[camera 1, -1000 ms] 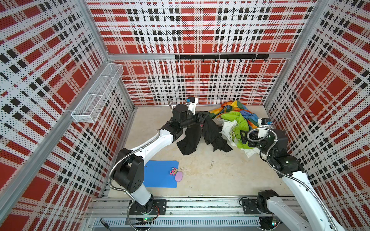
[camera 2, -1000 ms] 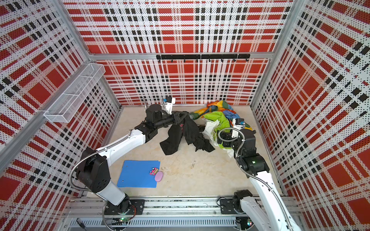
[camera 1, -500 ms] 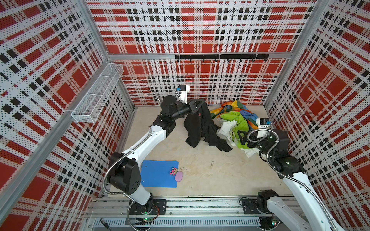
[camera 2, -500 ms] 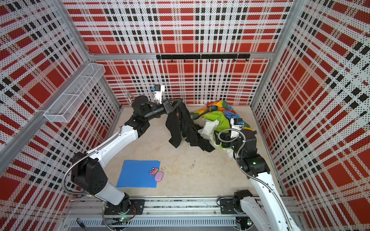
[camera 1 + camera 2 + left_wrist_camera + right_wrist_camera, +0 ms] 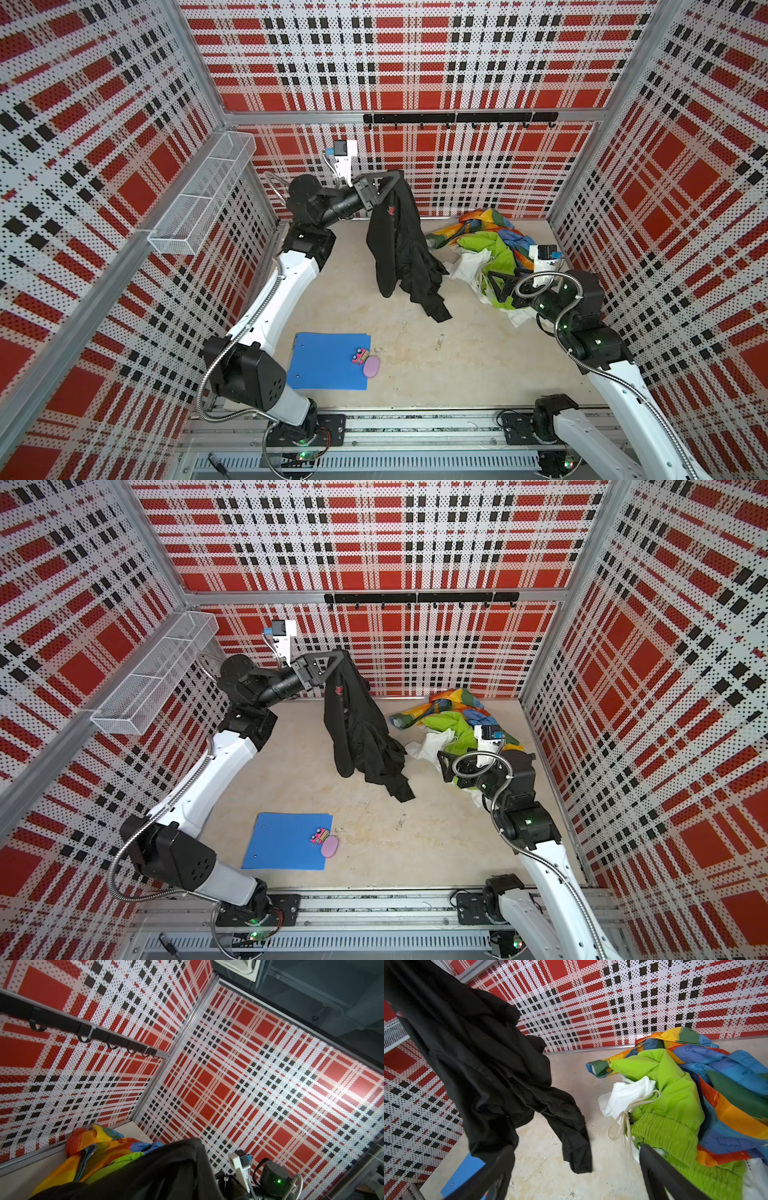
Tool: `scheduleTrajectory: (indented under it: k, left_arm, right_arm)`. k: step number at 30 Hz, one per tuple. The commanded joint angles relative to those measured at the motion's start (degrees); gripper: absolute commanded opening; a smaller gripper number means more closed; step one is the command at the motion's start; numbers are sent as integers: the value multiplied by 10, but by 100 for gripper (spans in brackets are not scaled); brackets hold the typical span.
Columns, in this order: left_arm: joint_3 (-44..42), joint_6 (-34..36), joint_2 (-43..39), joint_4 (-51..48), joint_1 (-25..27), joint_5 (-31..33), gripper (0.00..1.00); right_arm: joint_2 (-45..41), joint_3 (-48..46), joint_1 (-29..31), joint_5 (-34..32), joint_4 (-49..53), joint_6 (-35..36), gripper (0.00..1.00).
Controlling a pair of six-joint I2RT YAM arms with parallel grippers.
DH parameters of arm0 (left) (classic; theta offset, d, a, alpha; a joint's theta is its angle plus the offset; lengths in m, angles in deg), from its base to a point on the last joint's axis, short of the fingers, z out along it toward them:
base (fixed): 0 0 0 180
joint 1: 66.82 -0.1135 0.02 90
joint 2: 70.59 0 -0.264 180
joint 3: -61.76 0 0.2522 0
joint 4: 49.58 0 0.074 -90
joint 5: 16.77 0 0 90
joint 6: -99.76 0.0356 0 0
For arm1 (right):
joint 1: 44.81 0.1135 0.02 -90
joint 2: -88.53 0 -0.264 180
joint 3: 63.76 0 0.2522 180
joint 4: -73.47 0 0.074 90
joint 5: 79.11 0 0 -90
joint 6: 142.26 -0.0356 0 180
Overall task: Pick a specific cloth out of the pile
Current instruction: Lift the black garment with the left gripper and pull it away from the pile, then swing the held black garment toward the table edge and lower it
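The black cloth [image 5: 399, 249] [image 5: 357, 729] hangs limp from my left gripper [image 5: 397, 176] [image 5: 338, 656], which is shut on its top edge, high near the back wall. Its long tails [image 5: 477, 1053] droop towards the floor, apart from the pile. In the left wrist view the cloth [image 5: 155, 1178] covers the jaws. The pile [image 5: 494, 249] [image 5: 453, 721] of rainbow, lime green and white cloths [image 5: 675, 1095] lies at the back right. My right gripper [image 5: 498, 291] [image 5: 446, 766] [image 5: 575, 1148] stands open and empty, low beside the pile's near edge.
A blue folder [image 5: 328, 359] lies on the floor at front left, with a small pink toy [image 5: 359, 356] and a lilac oval [image 5: 371, 366] at its right edge. A wire basket [image 5: 203, 191] hangs on the left wall. A black hook rail [image 5: 457, 118] runs along the back wall.
My left gripper has risen and swung back to the left, lifting the black cloth off the floor and away from the pile. The right gripper has stayed in place and opened slightly wider.
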Motion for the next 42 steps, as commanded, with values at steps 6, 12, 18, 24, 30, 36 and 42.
scheduleTrajectory:
  k: [6,12,18,24,30,36,42]
  left_arm:
    - [63,-176,21,192,-69,-87,0]
    - [101,-211,43,208,-105,-100,0]
    - [102,-198,31,184,-158,-98,0]
    - [72,-185,4,165,-198,-104,0]
    - [23,-167,-49,143,-263,-111,0]
    - [29,-176,-79,130,-325,-119,0]
    - [60,-171,-73,117,-342,-119,0]
  right_arm:
    - [3,8,15,15,-40,-11,100]
    - [11,13,54,-15,-38,-10,100]
    - [25,11,86,-18,-58,-21,100]
    - [46,7,133,-28,-90,-32,100]
    - [85,5,202,-63,-129,-41,100]
    - [148,27,263,-87,-150,-35,100]
    - [185,40,298,-100,-180,-45,100]
